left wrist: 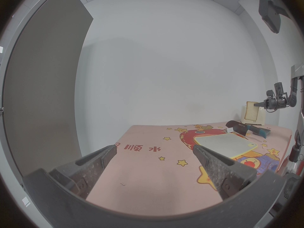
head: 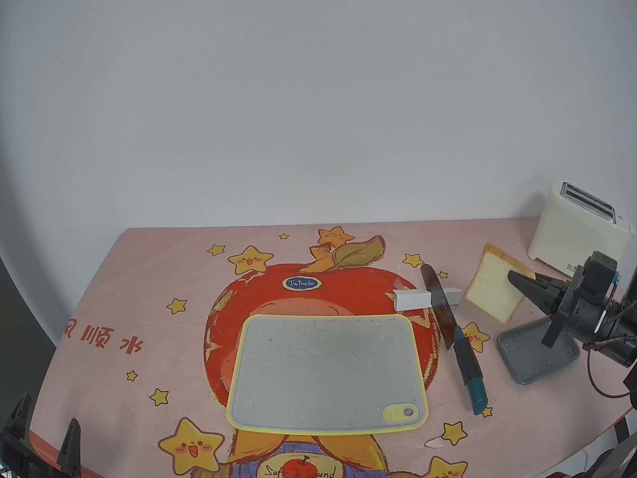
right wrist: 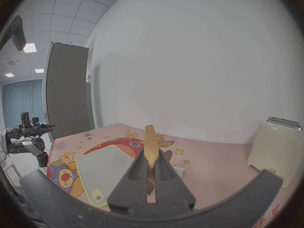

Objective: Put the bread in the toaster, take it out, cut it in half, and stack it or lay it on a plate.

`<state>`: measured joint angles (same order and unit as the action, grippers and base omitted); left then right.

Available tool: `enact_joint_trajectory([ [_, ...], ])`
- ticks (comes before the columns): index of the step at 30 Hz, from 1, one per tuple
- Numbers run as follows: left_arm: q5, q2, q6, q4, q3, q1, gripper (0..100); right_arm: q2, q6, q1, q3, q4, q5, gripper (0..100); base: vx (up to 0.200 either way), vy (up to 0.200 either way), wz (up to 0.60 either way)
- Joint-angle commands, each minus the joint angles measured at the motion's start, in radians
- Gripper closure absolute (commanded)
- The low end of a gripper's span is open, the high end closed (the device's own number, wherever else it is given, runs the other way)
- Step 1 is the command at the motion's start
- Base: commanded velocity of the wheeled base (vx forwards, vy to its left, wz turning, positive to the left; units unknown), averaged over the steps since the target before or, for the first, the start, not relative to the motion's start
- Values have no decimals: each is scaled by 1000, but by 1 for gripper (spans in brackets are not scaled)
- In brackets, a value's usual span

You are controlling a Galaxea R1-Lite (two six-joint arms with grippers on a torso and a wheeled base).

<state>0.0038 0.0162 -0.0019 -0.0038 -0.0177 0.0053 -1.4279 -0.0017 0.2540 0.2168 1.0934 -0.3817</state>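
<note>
The right end effector pinches bread near the toaster; left end effector spread by red-lettered tablecloth.

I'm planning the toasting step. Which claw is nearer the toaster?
Right. The right claw, shut on the bread, is just in front of the toaster; the left claw is open at the table's opposite near-left corner, to the left of the cutting board.

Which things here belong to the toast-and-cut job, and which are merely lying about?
For the job: bread held in the right tool; toaster; knife; cutting board; grey plate.

Lying about: white block under the knife's blade; patterned tablecloth.
</note>
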Motion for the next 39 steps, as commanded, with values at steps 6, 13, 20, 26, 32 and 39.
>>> enact_joint_trajectory([
  [6,1,-13,0,-1,18,-1,0,0,0,1,-1,0,0,100,-33,0,0],
  [13,1,-13,-1,1,18,1,0,0,0,1,-1,0,0,100,0,0,0],
  [20,1,-13,0,1,18,1,0,-2,0,1,-2,0,0,100,-171,0,0],
  [26,1,-13,-3,-1,18,1,0,-2,0,1,-2,0,0,100,0,33,0],
  [32,1,-13,-1,-1,18,1,0,-2,0,8,-2,0,0,100,0,200,0],
  [39,1,-13,-1,-1,18,1,0,-2,0,10,-4,-1,0,100,0,57,0],
])
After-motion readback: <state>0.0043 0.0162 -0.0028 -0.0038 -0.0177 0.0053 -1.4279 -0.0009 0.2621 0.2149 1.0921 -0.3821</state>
